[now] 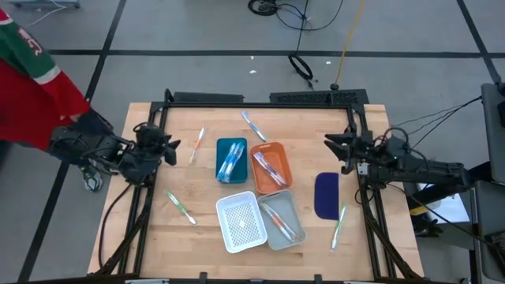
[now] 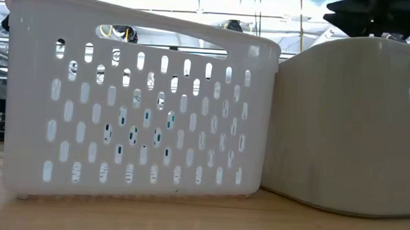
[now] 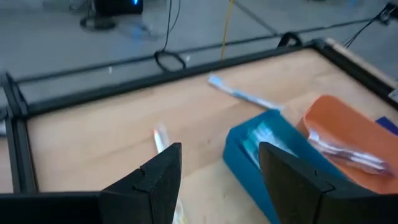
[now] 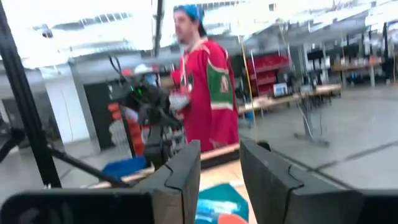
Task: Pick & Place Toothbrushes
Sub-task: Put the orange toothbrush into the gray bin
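Left claw (image 1: 167, 147) spread, holding nothing; orange-accented toothbrush (image 1: 196, 145) just ahead of fingertips. Risks nudging that brush sideways if closing off-centre. Blue tray (image 1: 230, 159) beyond. Right claw (image 1: 335, 147) parted, empty; green-accented toothbrush (image 1: 338, 225) at lower right.

The table (image 1: 158, 237) holds 4 small bins: 1 blue bin (image 1: 231, 159), 1 orange bin (image 1: 271, 167), 1 white slotted basket (image 1: 241, 221) and 1 grey bin (image 1: 282, 219), clustered at the centre of the frame. 4 toothbrushes lie loose on the wood: 1 (image 1: 196, 145) at upper left, 1 (image 1: 253, 125) at upper centre, 1 (image 1: 181, 207) at lower left, 1 (image 1: 338, 226) at lower right. More toothbrushes sit inside 3 bins; their number cannot be told. There is 1 dark blue flat piece (image 1: 326, 196) and 1 person (image 1: 35, 87).
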Robot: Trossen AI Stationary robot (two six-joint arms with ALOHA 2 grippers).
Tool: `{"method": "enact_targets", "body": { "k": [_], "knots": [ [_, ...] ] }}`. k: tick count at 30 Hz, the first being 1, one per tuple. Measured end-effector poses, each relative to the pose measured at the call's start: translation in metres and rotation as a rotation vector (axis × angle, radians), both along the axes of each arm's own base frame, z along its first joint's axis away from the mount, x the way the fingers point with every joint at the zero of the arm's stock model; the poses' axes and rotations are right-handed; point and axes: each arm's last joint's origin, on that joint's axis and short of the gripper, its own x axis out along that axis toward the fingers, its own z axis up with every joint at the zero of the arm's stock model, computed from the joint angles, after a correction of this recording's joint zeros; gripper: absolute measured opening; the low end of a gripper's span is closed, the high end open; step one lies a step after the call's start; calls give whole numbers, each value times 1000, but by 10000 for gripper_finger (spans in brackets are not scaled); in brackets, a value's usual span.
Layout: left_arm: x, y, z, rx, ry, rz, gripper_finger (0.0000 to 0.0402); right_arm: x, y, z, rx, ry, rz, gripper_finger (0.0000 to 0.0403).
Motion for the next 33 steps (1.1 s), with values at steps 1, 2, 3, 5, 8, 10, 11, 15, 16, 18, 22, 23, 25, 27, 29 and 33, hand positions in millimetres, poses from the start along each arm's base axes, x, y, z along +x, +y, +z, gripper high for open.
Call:
{"method": "enact_targets", "body": {
  "k": [1, 2, 3, 5, 8, 10, 11, 15, 16, 18, 22, 23, 25, 27, 29, 33],
  "knots": [
    [1, 1, -1, -23, 10, 5, 211, -3, 0, -3, -5, -24, 0, 105],
    [3, 2, -2, -45, 21, 9, 211, -5, 1, -7, -10, -44, -1, 105],
    [5, 2, -3, -66, 32, 15, 211, -7, 1, -10, -13, -63, -1, 105],
    [11, 5, -5, -107, 52, 27, 211, -10, 1, -16, -23, -97, -6, 105],
    [23, 10, -7, -164, 82, 30, 211, -14, 1, -21, -40, -143, -32, 105],
    [32, 16, -9, -206, 102, 31, 211, -16, 1, -24, -47, -150, -51, 105],
    [37, 20, -11, -225, 111, 33, 211, -16, 1, -25, -54, -151, -64, 105],
    [51, 37, -17, -302, 152, 57, 211, -18, 1, -27, -61, -163, -68, 105],
    [54, 43, -18, -323, 160, 62, 211, -19, 1, -27, -61, -166, -68, 105],
    [60, 54, -20, -367, 172, 70, 211, -19, 1, -27, -62, -170, -68, 105],
    [69, 78, -21, -440, 209, 113, 211, -19, 1, -27, -71, -170, -70, 105],
    [72, 85, -21, -459, 221, 123, 211, -19, 1, -27, -77, -168, -72, 105],
    [78, 98, -21, -489, 242, 122, 211, -19, 1, -27, -79, -167, -73, 105],
    [84, 111, -23, -506, 277, 118, 211, -19, 1, -27, -79, -167, -73, 105],
    [89, 125, -26, -523, 312, 125, 211, -19, 1, -27, -79, -168, -72, 105],
    [96, 152, -36, -595, 352, 122, 211, -19, 1, -26, -79, -169, -72, 105]
  ]
}}
